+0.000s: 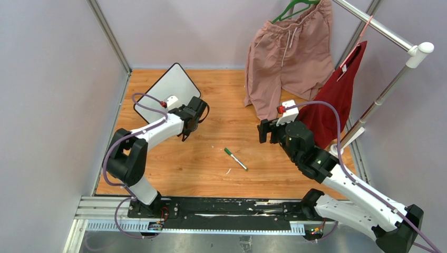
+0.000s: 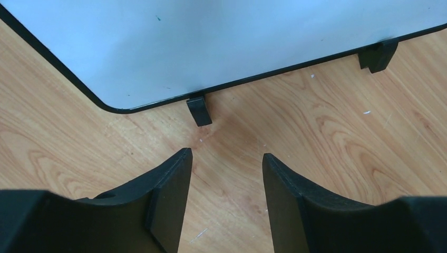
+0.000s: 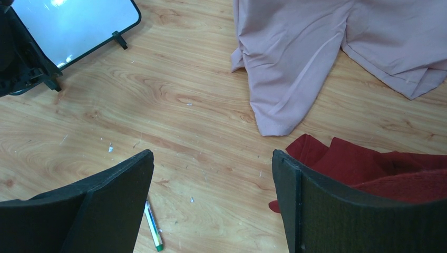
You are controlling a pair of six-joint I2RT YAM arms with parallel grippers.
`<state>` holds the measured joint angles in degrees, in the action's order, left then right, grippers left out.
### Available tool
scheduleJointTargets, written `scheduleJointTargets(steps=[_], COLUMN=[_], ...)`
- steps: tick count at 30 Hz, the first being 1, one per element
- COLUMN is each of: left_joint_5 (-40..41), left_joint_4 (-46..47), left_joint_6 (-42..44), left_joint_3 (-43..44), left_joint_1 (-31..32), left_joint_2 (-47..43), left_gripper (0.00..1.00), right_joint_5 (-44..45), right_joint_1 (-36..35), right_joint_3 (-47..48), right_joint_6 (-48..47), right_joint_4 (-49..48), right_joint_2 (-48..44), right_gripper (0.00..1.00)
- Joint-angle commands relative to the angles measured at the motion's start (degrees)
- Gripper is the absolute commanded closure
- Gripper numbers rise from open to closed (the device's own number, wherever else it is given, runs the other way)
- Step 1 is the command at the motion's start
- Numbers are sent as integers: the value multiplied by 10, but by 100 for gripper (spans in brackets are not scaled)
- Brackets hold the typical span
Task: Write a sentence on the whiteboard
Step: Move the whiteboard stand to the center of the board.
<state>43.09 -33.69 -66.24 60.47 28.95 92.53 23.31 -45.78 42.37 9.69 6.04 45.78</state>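
The whiteboard (image 1: 166, 87) stands tilted at the back left of the wooden table, its face blank white; the sentence is not in view. In the left wrist view the whiteboard's (image 2: 211, 42) rounded corner and a small black foot (image 2: 199, 110) lie just ahead of my left gripper (image 2: 226, 155), which is open over bare wood with nothing between its fingers. My left gripper (image 1: 194, 117) hovers by the board's right edge. A green-capped marker (image 1: 235, 159) lies loose mid-table. My right gripper (image 1: 266, 132) is open and empty above the table, with the marker (image 3: 153, 226) well below and to the left of it.
Pink shorts (image 1: 290, 52) hang from a green hanger at the back, their hem resting on the table (image 3: 295, 63). A red garment (image 1: 342, 95) hangs on a metal rack (image 1: 385, 92) at the right, right behind my right gripper. Grey walls enclose the table.
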Motion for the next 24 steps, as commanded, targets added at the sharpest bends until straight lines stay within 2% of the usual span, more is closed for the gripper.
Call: scheduleJointTargets(steps=[1,24], left_joint_5=[26,9], left_joint_4=[-14,11], left_joint_6=[-31,-6], left_joint_3=[29,13], left_joint_1=[-4,-46], left_joint_2=[27,78], left_gripper=[44,51], right_joint_5=[-5,0], right_joint_1=[-7,-8], right_joint_3=[-11,-13], right_joint_6=[4,-2], right_joint_4=[1,0], right_joint_2=[-11,-15], right_gripper=[14,14])
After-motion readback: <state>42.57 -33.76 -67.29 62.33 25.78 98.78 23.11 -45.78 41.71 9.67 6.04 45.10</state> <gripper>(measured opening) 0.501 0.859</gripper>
